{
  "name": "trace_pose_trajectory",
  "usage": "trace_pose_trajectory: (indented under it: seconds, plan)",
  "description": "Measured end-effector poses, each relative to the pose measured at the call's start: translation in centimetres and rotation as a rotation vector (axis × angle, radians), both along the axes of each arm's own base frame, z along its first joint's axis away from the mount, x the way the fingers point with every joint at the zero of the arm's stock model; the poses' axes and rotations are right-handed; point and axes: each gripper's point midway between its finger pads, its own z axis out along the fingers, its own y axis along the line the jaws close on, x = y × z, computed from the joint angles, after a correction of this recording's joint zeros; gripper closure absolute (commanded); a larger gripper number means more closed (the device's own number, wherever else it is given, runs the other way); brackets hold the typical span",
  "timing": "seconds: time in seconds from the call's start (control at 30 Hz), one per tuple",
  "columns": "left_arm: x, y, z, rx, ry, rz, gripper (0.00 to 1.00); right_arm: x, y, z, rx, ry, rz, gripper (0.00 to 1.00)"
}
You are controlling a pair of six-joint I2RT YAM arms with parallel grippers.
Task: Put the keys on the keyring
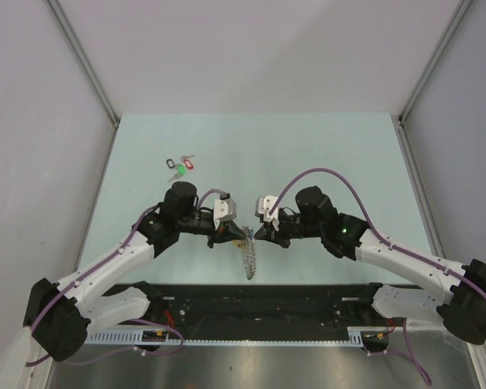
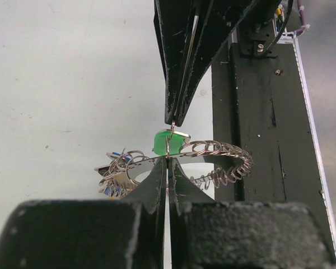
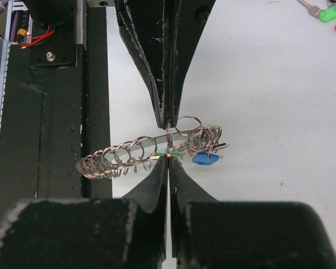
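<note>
Black fingers of my left claw (image 2: 167, 162) fill the bottom of the left wrist view; they are squeezed almost flat together, and their tips pinch the rim of the big grey ring of coiled wire (image 3: 120, 154); my right claw (image 3: 168, 161) comes at it from the other side, tip to tip with the left one; it is squeezed narrow too, and it nips a thin loop of wire on that same ring; so the ring is held between both claws, well above the near part of the pale green table (image 1: 308, 146), close to the black rail (image 1: 267, 304) where my arms are bolted; from above the ring looks thin, standing on its edge; the small silver key with the bright green plastic tag (image 2: 179, 143) sits right by the pinched spot, inside the ring's hole; the small silver key with the blue plastic tag (image 3: 204, 159) is tucked against the coils at the end away from the rail; I cannot tell if either key is threaded on; the bunch of three keys (image 1: 181, 166) lies far back on the table, well apart.
</note>
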Motion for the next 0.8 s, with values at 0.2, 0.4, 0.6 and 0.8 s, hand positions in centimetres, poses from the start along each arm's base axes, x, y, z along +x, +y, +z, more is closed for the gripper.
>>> trace_pose_trajectory:
  seconds: [0.2,0.4,0.6,0.8]
  plan:
    - [-0.11,-0.08,0.05,-0.002,-0.001,-0.006,1.00,-0.08,0.15,0.10,0.004,-0.004,0.005,1.00]
    - [-0.08,-0.10,0.09,-0.003,-0.004,-0.005,1.00,-0.07,0.11,0.12,0.004,-0.007,0.004,1.00]
    - [-0.13,-0.12,0.12,-0.004,-0.004,-0.007,1.00,-0.29,-0.39,0.61,0.005,-0.019,0.000,1.00]
    - [-0.13,-0.13,0.17,-0.006,-0.006,-0.007,1.00,-0.24,-0.62,0.58,-0.001,-0.020,-0.009,1.00]
